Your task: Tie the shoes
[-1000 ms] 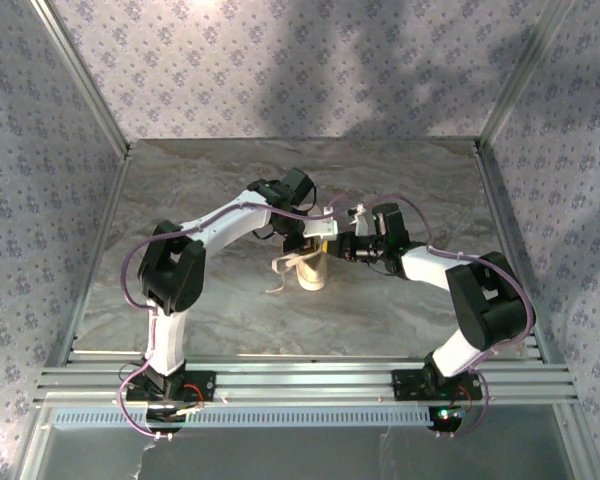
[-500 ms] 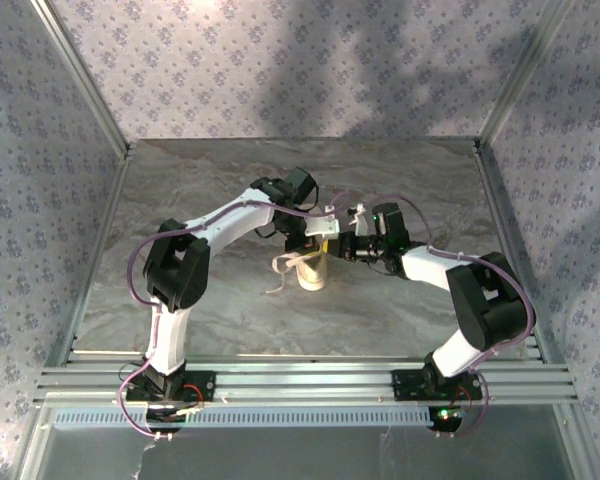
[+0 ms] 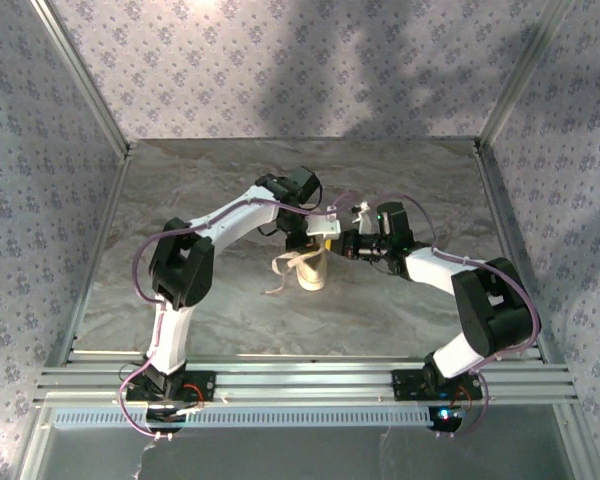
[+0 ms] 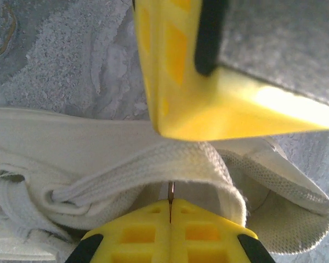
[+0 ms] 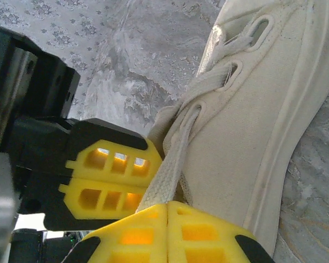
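Patterned walls (image 3: 230,60) on three sides. The marble-grey table (image 3: 180,190) has bare surface all round the work.

The sneaker (image 3: 313,272) sits mid-table between the two arms. I read its long axis as roughly near-to-far, and both wrists crowd over its far end. A loose lace end (image 3: 278,272) trails off its left side onto the table.

Right gripper (image 5: 167,207): jaws fully together, pinching the lace (image 5: 167,164) that runs from an eyelet straight into their seam.

Left gripper (image 4: 170,204): also pressed shut, just beside the right one. A band of lace lies across its tips, and I can't tell if any is pinched.

My judgement is that the shoe lies up and right of the right fingertips, so the right arm is placed to draw the lace away from it.
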`<act>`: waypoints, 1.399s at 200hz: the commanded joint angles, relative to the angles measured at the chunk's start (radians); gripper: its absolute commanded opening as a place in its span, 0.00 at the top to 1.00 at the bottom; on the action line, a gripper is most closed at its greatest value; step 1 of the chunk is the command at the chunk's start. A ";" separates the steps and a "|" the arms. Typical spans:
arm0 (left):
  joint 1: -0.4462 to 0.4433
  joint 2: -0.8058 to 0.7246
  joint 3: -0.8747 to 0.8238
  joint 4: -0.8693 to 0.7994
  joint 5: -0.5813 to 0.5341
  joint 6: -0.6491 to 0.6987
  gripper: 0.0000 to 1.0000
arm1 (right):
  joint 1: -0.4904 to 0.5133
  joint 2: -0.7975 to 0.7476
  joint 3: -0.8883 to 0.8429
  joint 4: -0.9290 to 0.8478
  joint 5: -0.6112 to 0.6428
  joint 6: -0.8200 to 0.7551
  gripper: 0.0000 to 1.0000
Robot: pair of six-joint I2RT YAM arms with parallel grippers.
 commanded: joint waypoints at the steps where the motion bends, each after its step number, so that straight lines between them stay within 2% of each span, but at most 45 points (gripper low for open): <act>1: -0.002 0.018 0.036 -0.035 0.032 0.010 1.00 | -0.002 0.002 0.019 0.009 -0.017 0.010 0.94; 41: 0.010 0.029 0.058 -0.001 0.110 -0.024 1.00 | 0.005 0.016 0.036 0.020 -0.037 0.010 0.94; 65: 0.029 0.006 0.024 0.064 0.183 -0.056 1.00 | 0.000 0.014 0.028 0.013 -0.035 0.007 0.89; 87: 0.042 -0.004 -0.004 0.102 0.231 -0.075 1.00 | -0.011 0.006 0.022 0.013 -0.040 0.004 0.81; 120: 0.051 -0.002 -0.021 0.118 0.253 -0.085 1.00 | -0.033 -0.033 0.017 -0.035 -0.033 -0.027 0.59; 133: 0.052 -0.003 -0.026 0.123 0.256 -0.087 1.00 | -0.054 -0.056 0.005 -0.054 -0.025 -0.036 0.55; 155: 0.056 -0.009 -0.036 0.132 0.268 -0.092 1.00 | -0.093 -0.086 -0.021 -0.070 -0.014 -0.033 0.56; 200: 0.062 -0.013 -0.045 0.142 0.285 -0.094 1.00 | -0.088 -0.062 -0.018 -0.051 -0.014 -0.003 0.70; 252: 0.065 -0.014 -0.054 0.160 0.302 -0.104 1.00 | -0.031 0.007 0.011 -0.013 0.008 0.029 0.67; 280: 0.065 -0.017 -0.056 0.165 0.305 -0.107 1.00 | -0.014 0.043 0.016 0.024 0.028 0.065 0.71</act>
